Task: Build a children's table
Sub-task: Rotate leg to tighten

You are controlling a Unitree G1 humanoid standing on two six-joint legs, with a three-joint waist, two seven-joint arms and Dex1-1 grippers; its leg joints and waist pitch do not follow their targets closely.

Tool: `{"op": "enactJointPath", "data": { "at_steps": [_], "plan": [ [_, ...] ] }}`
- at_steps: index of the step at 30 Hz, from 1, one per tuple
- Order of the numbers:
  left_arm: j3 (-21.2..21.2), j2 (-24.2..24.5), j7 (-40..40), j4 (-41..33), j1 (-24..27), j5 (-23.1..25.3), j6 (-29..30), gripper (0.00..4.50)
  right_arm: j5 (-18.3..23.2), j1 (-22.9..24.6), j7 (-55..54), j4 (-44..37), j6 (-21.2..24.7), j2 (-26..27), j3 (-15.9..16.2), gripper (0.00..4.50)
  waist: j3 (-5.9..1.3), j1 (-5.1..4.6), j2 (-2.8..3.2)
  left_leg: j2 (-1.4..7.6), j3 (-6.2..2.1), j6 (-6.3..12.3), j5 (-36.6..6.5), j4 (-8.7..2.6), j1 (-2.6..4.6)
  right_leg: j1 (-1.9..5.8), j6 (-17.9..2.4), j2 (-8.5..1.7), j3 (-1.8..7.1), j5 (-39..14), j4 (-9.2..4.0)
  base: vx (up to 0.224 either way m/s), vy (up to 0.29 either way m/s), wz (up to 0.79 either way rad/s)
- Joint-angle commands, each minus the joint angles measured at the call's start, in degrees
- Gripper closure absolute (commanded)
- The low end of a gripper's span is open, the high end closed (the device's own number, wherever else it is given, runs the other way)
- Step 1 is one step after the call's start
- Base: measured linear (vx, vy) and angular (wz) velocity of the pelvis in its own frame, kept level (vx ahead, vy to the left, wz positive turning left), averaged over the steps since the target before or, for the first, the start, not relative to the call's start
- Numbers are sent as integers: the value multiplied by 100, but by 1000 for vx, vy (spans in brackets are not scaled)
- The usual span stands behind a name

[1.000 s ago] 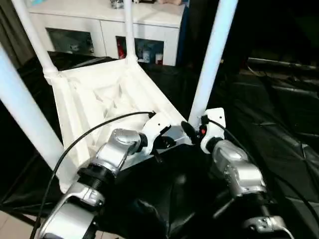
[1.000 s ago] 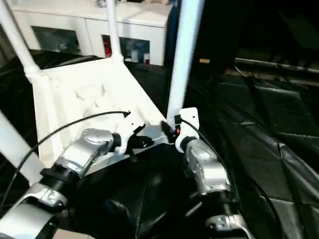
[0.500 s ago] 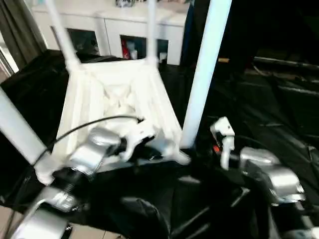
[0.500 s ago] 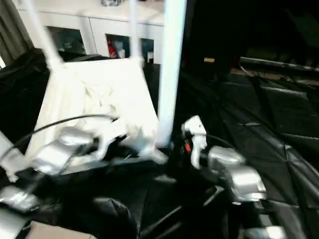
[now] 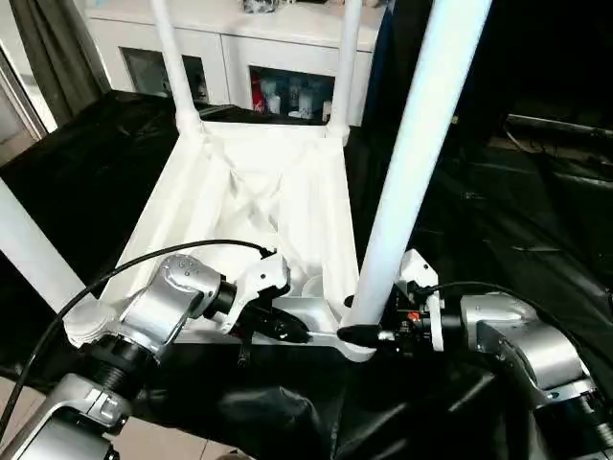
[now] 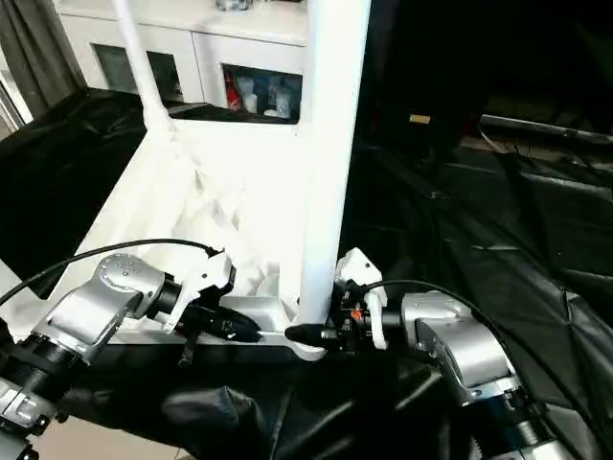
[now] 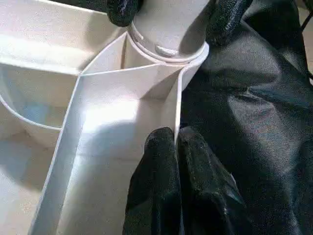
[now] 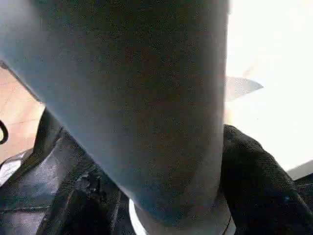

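The left gripper is pinched shut on the near rim wall of the table top, one black finger on either side of the thin white wall. The right gripper is clamped around the base of the near right leg, just above its corner socket. The top lies ribbed side up (all four legs pointing upward) on a black cloth that is creased and crumpled. Behind it stands a white cabinet with glass doors; a grey curtain hangs at the far left. The left wrist view shows the socket's collar and the ribs meeting it, with the right gripper's fingertips flanking the leg.
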Motion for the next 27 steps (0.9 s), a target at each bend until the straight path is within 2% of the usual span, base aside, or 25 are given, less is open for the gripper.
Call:
{"op": "enactJointPath", "data": {
  "at_steps": [1,3,7,9,11,12,13,14,15,18,20,23,27],
  "plan": [
    [-157,-102,9,5,-23,48,71,450,126,34,236,-64,204,-6,201,203,-281,2,15,217,-49,135,-971,-331,-36,274,-925,-480,307,-1214,-457,0,0,0],
    [-144,-118,102,12,-56,61,94,450,116,39,231,-34,180,2,189,212,-286,11,-9,212,-49,161,-871,-321,-51,283,-946,-479,304,-1072,-435,0,0,0],
    [-62,-166,403,80,-85,141,113,450,33,49,5,87,61,126,155,218,-277,10,7,210,-52,149,-919,-320,-50,274,-955,-480,300,-1129,-447,0,0,0],
    [73,-292,863,247,-135,249,126,450,-127,-7,-537,321,-77,378,30,221,-258,3,36,201,-59,82,-1105,-335,-42,263,-896,-490,297,-1486,-485,0,0,0],
    [266,-515,1521,547,-248,361,149,450,-418,-178,-1607,843,-312,814,-255,229,-241,-32,36,188,-60,-19,-1295,-344,-17,222,-805,-489,287,-1948,-533,0,0,0],
    [360,-674,1934,700,-291,431,119,450,-340,-258,-2198,1093,-237,1139,-575,232,-231,-61,36,169,-85,-97,-1468,-362,-9,235,-679,-495,263,-2392,-564,-51,0,-6],
    [370,-698,1994,710,-290,441,111,450,-290,-260,-2262,1108,-192,1191,-638,235,-224,-89,36,164,-103,-128,-1559,-380,-27,237,-533,-507,253,-2723,-599,-55,7,-10],
    [409,-789,2187,763,-310,459,178,450,-267,-286,-2571,1180,-153,1347,-772,238,-235,-107,55,172,-122,-121,-1613,-389,-23,244,-420,-516,255,-2826,-620,-55,7,-10],
    [434,-847,2312,791,-322,467,235,450,-275,-300,-2775,1224,-142,1450,-853,240,-231,-124,58,176,-115,-111,-1620,-391,-17,227,-400,-507,266,-2782,-631,0,0,0],
    [496,-1146,2900,949,-382,576,349,450,-447,-252,-3543,1276,-157,1828,-977,243,-239,-213,59,171,-104,-133,-1611,-382,-14,197,-518,-475,277,-2419,-601,0,0,0],
    [596,-1490,3418,1151,-499,616,363,450,-676,-224,-4285,1373,-221,2155,-1089,244,-255,-221,36,163,-87,-116,-1451,-371,-14,200,-562,-474,297,-2230,-587,0,0,0],
    [643,-1794,3705,1253,-599,620,382,450,-841,-292,-4867,1575,-386,2407,-1231,245,-261,-225,31,161,-77,-98,-1384,-362,-22,203,-617,-468,304,-1992,-569,0,0,0],
    [594,-1939,3740,1237,-616,611,379,450,-860,-410,-4964,1733,-514,2486,-1207,246,-279,-220,63,165,-75,-60,-1246,-359,-39,233,-727,-456,312,-1434,-516,0,0,0]
  ]
}}
